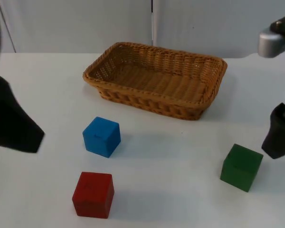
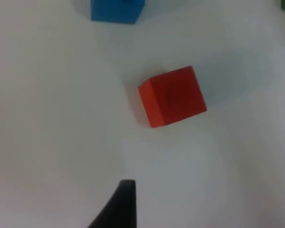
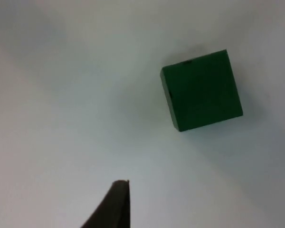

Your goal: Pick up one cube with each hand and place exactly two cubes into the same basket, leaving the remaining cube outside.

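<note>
Three cubes lie on the white table in front of a wicker basket point(image 1: 171, 51) that has nothing in it. The blue cube point(image 1: 101, 137) is nearest the basket's left end, the red cube point(image 1: 93, 194) sits closer to the front edge, and the green cube point(image 1: 241, 167) is at the right. My left gripper point(image 1: 19, 130) hangs at the left edge, well apart from the blue and red cubes. My right gripper point(image 1: 278, 137) hovers just right of the green cube. The left wrist view looks down on the red cube point(image 2: 173, 96) and the blue cube point(image 2: 117, 10). In the right wrist view, the green cube point(image 3: 202, 90) lies ahead.
The grey partition wall point(image 1: 76, 23) stands behind the basket. White table point(image 1: 171, 156) stretches between the blue and green cubes.
</note>
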`<act>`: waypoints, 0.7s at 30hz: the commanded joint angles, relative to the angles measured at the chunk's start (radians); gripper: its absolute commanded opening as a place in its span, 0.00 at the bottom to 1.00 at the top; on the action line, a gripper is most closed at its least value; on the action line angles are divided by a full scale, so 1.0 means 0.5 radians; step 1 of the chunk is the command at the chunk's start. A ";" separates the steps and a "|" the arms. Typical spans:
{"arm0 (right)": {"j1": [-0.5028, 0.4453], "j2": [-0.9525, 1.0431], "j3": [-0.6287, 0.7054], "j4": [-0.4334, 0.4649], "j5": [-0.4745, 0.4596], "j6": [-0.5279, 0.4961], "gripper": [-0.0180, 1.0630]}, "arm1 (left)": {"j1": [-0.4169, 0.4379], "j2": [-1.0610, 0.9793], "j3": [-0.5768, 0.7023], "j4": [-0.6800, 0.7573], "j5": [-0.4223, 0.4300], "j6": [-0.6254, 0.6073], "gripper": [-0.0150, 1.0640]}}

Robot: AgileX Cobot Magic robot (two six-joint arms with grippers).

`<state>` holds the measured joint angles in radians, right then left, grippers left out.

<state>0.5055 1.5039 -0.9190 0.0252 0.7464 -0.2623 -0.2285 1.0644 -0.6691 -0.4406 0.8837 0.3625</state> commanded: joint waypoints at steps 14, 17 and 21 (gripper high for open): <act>0.015 0.070 -0.033 0.000 -0.138 -0.158 0.99 | -0.458 0.708 -0.044 0.148 -0.522 -0.244 0.99; 0.015 0.114 -0.082 0.000 -0.098 -0.158 0.99 | -0.488 0.807 -0.098 0.200 -0.527 -0.312 0.99; 0.015 0.223 -0.197 0.005 -0.053 -0.158 0.99 | -0.553 0.942 -0.208 0.328 -0.555 -0.513 0.99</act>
<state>0.5055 1.5950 -0.9906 0.0269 0.7076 -0.3322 -0.4859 1.5079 -0.7451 -0.3127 0.6273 0.1654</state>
